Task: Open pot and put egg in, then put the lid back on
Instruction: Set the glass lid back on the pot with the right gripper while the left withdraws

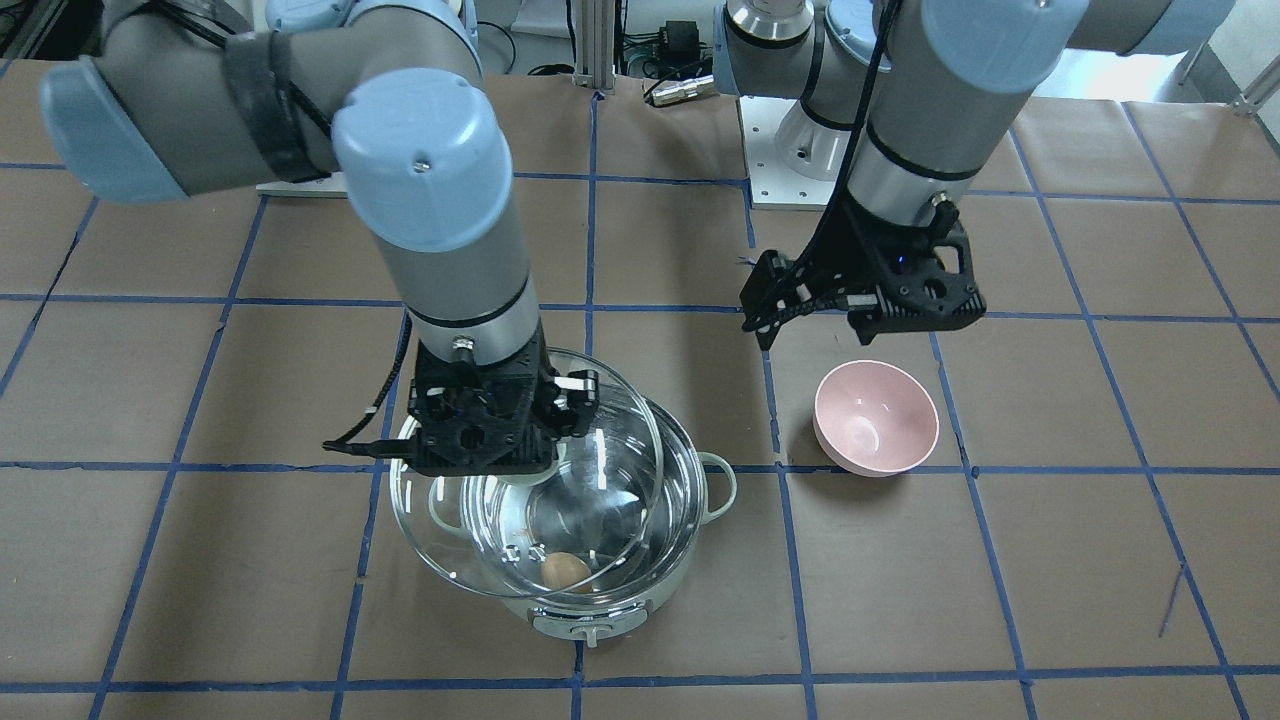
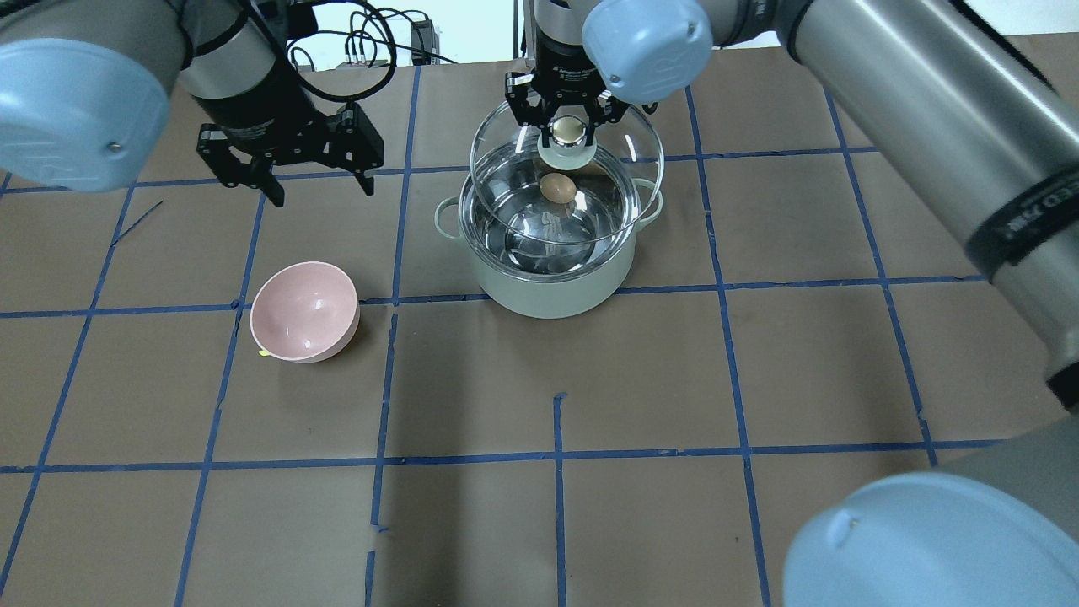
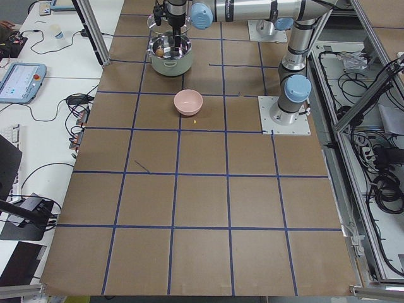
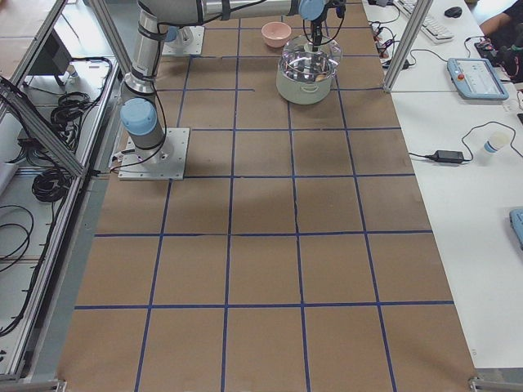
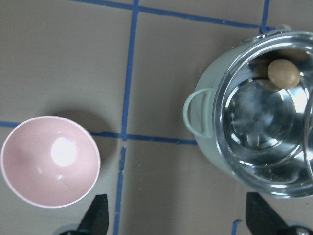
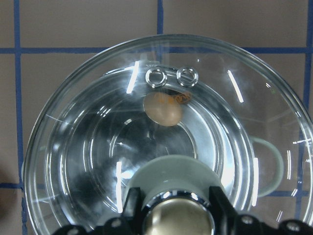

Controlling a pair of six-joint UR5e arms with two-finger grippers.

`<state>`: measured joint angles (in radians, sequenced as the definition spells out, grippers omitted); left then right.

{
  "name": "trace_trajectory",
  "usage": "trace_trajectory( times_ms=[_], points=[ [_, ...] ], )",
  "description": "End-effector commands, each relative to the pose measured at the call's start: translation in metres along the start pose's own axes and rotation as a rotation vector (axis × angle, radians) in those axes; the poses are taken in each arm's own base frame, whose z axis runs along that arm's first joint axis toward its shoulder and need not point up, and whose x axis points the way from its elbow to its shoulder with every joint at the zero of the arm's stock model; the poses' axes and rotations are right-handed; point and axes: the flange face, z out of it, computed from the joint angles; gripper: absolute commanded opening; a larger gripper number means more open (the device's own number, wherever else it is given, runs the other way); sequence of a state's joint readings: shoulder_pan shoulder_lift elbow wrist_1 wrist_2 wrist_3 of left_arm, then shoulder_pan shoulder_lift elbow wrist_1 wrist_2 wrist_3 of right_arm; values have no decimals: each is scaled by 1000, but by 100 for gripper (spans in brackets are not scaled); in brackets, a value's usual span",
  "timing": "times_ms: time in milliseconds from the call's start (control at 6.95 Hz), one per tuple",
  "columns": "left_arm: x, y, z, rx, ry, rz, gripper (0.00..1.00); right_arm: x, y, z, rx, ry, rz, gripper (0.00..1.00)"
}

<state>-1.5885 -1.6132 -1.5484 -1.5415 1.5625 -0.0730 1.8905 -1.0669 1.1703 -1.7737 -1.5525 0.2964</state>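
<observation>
Pinching the knob (image 6: 171, 174) of the lid (image 6: 73, 147), the right fingers (image 6: 221, 208) hold it over the pot (image 2: 548, 291). The left fingers (image 5: 96, 215) hang spread wide, empty.

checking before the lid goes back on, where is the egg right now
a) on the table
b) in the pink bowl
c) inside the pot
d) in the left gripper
c: the egg lies on the shiny bottom of the pot, under the lid that the right gripper holds over it. The pink bowl is empty.
</observation>
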Motion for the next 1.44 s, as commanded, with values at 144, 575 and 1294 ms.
trace_trajectory(
  times_ms=[144, 575, 1294],
  points=[
    [-35, 29, -32, -31, -71, 58, 100, -21, -1, 24, -12, 4, 40, 4],
    [-30, 26, -40, -14, -58, 65, 100, -22, 0, 44, -7, 12, 30, 4],
    [-26, 27, -37, -14, -30, 60, 100, -20, 4, 54, -16, 17, 8, 4]
  ],
)
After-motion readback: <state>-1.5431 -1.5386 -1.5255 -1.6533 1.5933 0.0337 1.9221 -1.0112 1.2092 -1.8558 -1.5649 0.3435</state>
